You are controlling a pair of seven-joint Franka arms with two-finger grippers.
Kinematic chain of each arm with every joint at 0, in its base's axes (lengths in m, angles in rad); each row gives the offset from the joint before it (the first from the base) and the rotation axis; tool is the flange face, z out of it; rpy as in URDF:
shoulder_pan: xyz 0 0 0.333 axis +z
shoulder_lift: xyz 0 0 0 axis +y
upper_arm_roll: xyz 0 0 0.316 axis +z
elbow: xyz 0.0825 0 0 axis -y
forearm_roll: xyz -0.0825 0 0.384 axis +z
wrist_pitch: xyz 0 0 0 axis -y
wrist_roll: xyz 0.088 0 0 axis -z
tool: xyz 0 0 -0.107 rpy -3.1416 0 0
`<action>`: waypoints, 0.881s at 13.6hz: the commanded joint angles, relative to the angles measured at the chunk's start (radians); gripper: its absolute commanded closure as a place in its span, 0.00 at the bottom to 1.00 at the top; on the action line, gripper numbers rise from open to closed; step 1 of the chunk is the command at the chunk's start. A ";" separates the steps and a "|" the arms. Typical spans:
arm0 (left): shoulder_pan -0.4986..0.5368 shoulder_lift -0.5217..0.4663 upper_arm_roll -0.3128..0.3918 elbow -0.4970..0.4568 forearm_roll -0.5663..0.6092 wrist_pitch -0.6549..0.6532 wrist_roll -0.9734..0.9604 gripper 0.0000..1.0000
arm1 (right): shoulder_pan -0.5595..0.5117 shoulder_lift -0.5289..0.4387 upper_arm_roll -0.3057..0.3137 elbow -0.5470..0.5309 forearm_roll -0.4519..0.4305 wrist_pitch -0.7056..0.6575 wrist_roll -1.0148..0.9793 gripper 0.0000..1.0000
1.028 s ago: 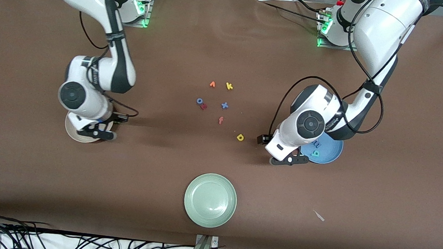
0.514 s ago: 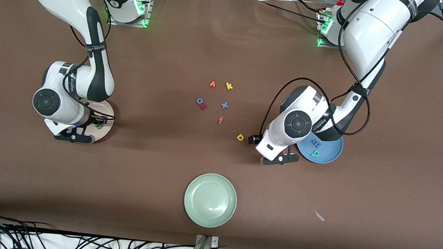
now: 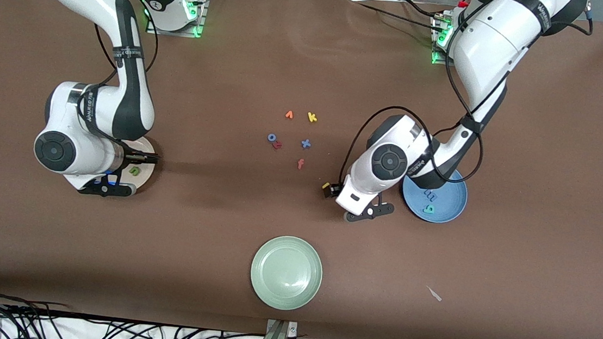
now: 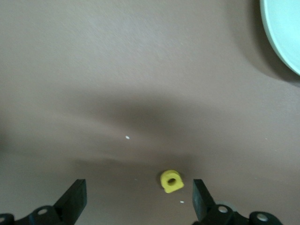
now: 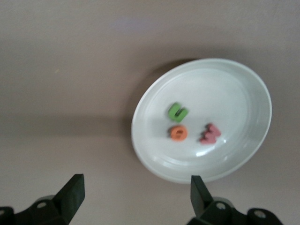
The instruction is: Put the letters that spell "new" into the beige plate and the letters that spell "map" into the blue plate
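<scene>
The yellow "a" [image 4: 171, 181] lies at 12 o'clock between the left gripper [image 4: 138, 199]'s spread fingers; the right gripper [image 5: 133, 197], fingers spread, hovers beside the beige plate [image 5: 243, 89].

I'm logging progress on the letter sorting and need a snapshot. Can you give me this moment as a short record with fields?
beige plate: holds green n, orange e, pinkish-red w
blue plate: holds light blue m and teal p
yellow a: on the table, not yet in the blue plate
left end effector: open, over the yellow a
right end effector: open, holding nothing, beside the beige plate
pale green plate: no letters in it
spare letters: mid-table
</scene>
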 commanded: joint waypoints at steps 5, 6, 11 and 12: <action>-0.036 0.037 0.016 0.033 -0.020 0.046 -0.086 0.05 | 0.061 -0.093 0.002 0.029 -0.002 -0.123 0.004 0.00; -0.049 0.040 0.016 0.033 -0.018 0.060 -0.097 0.05 | 0.064 -0.112 0.006 0.027 -0.013 -0.126 0.002 0.00; -0.176 0.059 0.123 0.032 -0.013 0.119 -0.187 0.08 | -0.213 -0.280 0.357 -0.034 -0.167 -0.126 -0.003 0.00; -0.191 0.059 0.137 0.027 -0.012 0.119 -0.187 0.09 | -0.271 -0.318 0.420 -0.062 -0.192 -0.118 -0.003 0.00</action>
